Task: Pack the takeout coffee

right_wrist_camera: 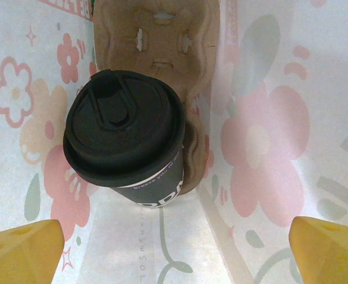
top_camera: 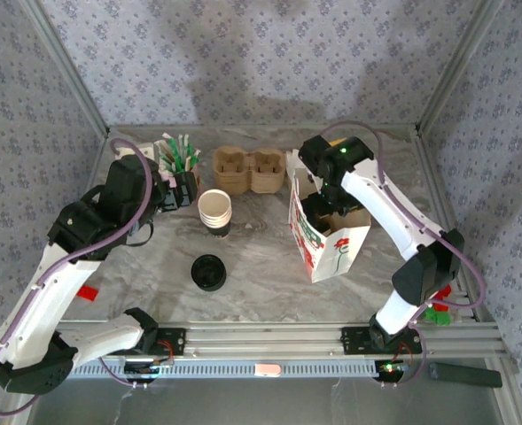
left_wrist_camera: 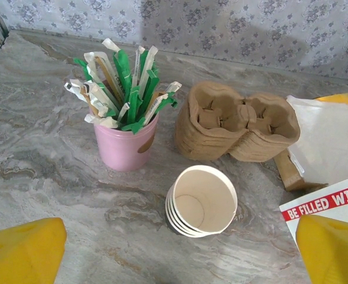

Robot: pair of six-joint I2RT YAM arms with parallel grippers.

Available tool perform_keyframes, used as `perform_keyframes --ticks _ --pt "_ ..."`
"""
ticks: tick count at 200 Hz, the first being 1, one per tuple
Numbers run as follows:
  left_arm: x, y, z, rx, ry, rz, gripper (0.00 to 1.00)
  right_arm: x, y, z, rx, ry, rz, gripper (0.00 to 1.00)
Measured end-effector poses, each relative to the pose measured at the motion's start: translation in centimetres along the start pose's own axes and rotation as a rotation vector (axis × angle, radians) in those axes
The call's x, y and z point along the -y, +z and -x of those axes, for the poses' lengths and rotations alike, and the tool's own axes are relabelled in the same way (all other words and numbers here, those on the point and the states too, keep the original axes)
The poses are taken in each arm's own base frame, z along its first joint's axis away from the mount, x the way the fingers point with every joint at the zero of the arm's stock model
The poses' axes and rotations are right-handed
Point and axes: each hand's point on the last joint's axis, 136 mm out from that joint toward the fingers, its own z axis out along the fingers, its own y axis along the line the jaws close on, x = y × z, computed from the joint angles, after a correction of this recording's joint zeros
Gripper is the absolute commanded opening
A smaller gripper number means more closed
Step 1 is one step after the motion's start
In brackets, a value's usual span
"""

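The takeout coffee [right_wrist_camera: 124, 127], a dark paper cup under a round black lid, stands in a brown cardboard carrier [right_wrist_camera: 162, 35] inside the flower-printed paper bag [top_camera: 328, 237]. My right gripper [right_wrist_camera: 174, 254] hangs open just above it in the bag's mouth, its yellow fingertips [right_wrist_camera: 20, 245] wide apart and touching nothing. In the top view the right gripper [top_camera: 319, 193] sits over the bag's opening. My left gripper [left_wrist_camera: 175, 260] is open and holds nothing, hovering over the table near a stack of lidless white-rimmed cups [left_wrist_camera: 201, 202].
A pink cup of green and white sachets [left_wrist_camera: 124, 142] and two stacked cardboard carriers [left_wrist_camera: 236, 121] stand behind the cup stack [top_camera: 214, 210]. A loose black lid [top_camera: 208, 272] lies on the marble table [top_camera: 261, 257]. Metal frame posts rise at the back corners.
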Motion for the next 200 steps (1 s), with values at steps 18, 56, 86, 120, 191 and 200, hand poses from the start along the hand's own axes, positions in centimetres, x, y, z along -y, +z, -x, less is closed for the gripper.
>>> perform_keyframes --ticks 18,56,86,120,191,200 --pt "0.2 0.1 0.0 -0.001 0.002 -0.003 1.00 0.0 -0.5 0.1 0.011 -0.002 -0.002 1.00" --pt "0.2 0.1 0.1 -0.001 0.002 -0.004 1.00 0.1 -1.6 0.2 0.034 -0.005 -0.004 1.00" --pt "0.4 0.1 0.0 -0.002 0.006 -0.008 0.99 0.2 -2.3 0.3 0.049 -0.007 -0.007 1.00" --pt "0.4 0.1 0.0 -0.002 0.006 -0.008 1.00 0.2 -3.3 0.6 0.074 -0.008 -0.005 1.00" --pt "0.4 0.1 0.0 -0.002 0.005 -0.008 1.00 0.2 -5.1 0.8 0.119 -0.018 -0.009 1.00" --pt "0.4 0.1 0.0 -0.002 0.006 -0.008 1.00 0.2 -5.3 0.9 0.125 -0.017 -0.009 1.00"
